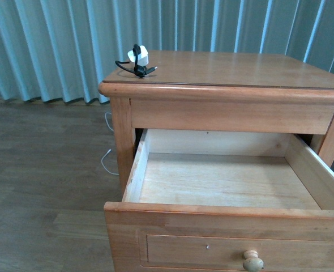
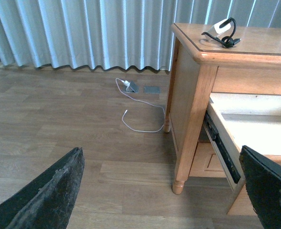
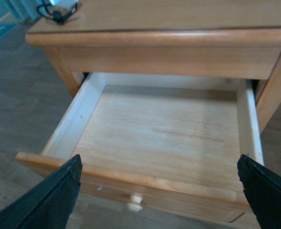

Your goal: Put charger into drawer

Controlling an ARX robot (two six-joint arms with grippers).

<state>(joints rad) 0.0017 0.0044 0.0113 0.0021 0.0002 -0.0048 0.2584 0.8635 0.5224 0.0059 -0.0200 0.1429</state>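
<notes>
The charger (image 1: 137, 60), a small white plug block with a black cable coiled round it, sits on the nightstand top near its front left corner. It also shows in the left wrist view (image 2: 222, 32) and the right wrist view (image 3: 58, 8). The drawer (image 1: 229, 218) is pulled out wide, its pale bare-wood inside empty, its round pale knob (image 1: 252, 261) at the front. My left gripper (image 2: 164, 191) is open over the floor, left of the nightstand. My right gripper (image 3: 162, 191) is open above the drawer's front edge (image 3: 145, 183). Neither arm shows in the front view.
A white cord (image 2: 140, 112) lies on the wooden floor by the pale pleated curtain (image 2: 83, 33). The nightstand's leg (image 2: 178, 181) and the drawer's slide rail (image 2: 221, 148) are near my left gripper. The nightstand top (image 1: 240, 71) is bare apart from the charger.
</notes>
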